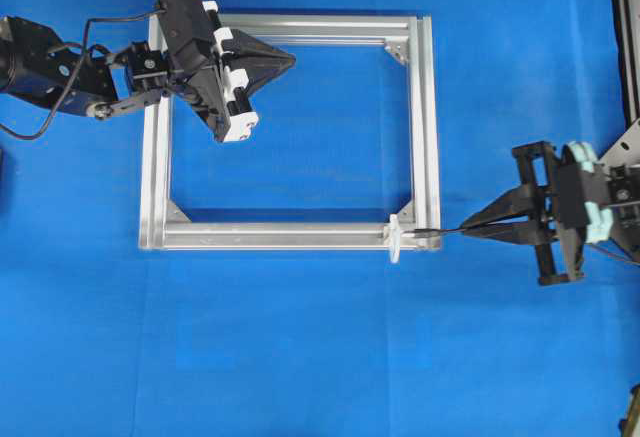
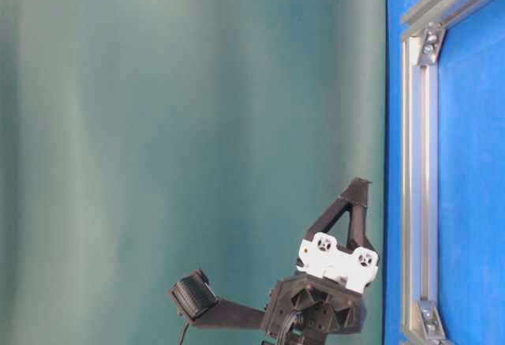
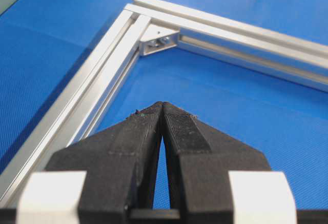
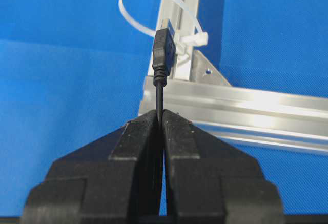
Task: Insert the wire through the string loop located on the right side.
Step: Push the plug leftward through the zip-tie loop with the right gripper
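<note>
A: Where the silver frame (image 1: 290, 137) lies on the blue table (image 1: 300, 357), what does the right gripper (image 4: 160, 112) have?

B: Jaws clenched on the wire (image 4: 159, 93). Plug sticks out past the fingertips, toward the frame's corner.

A: And the string loop (image 4: 154, 8)?

B: White, upright, tied to the frame rail near that corner. In the right wrist view the plug tip overlaps the loop's lower edge; whether it has entered, cannot tell. From overhead the plug (image 1: 425, 232) sits over the frame's corner, beside the loop (image 1: 395, 238).

A: Left gripper (image 1: 290, 57)?

B: Closed on nothing, above the frame's far rail, near the opposite corner.
</note>
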Controlling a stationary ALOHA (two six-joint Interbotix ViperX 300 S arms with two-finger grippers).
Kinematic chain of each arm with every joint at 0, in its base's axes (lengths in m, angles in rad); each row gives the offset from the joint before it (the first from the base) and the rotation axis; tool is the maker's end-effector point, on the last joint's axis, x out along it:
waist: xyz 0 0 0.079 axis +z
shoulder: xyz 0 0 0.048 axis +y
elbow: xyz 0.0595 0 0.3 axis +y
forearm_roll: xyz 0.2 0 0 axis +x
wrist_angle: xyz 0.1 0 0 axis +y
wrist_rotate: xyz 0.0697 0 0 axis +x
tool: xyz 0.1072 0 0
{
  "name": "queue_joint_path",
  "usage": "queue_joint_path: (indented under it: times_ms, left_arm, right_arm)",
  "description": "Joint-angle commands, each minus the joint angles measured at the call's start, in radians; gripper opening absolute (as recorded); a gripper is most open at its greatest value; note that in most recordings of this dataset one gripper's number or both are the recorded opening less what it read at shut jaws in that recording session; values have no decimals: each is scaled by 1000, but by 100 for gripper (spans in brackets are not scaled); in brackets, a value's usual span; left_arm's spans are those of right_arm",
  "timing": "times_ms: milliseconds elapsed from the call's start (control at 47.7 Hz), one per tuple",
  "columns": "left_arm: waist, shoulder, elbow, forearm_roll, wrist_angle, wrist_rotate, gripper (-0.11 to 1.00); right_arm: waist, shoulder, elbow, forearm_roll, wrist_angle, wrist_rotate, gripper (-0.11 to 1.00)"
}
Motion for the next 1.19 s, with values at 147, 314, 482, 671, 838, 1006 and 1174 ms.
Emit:
queue_joint_path:
  times_ms: [147, 314, 482, 671, 838, 1006, 1174]
  left_arm:
    - [-3, -35, -6, 3, -11, -2, 0]
    - [-3, -34, -6, 3, -11, -2, 0]
    - [-5, -34, -6, 3, -11, -2, 0]
    - [-8, -34, -5, 3, -11, -2, 0]
    - [-9, -34, -5, 3, -11, -2, 0]
    - [-9, -34, -3, 3, -9, -2, 0]
    - [-21, -35, -2, 3, -3, -3, 0]
  right_arm:
    - [-2, 127, -103, 0, -40, 0, -2]
    - [-3, 207, -181, 2, -63, -3, -2]
    - [-5, 268, -236, 2, -63, -5, -2]
    - [-11, 304, -267, 2, -63, -5, -2]
    - [-12, 304, -264, 2, -81, -5, -2]
    - [-12, 304, -264, 2, -87, -5, -2]
    - [-12, 304, -262, 2, -87, -5, -2]
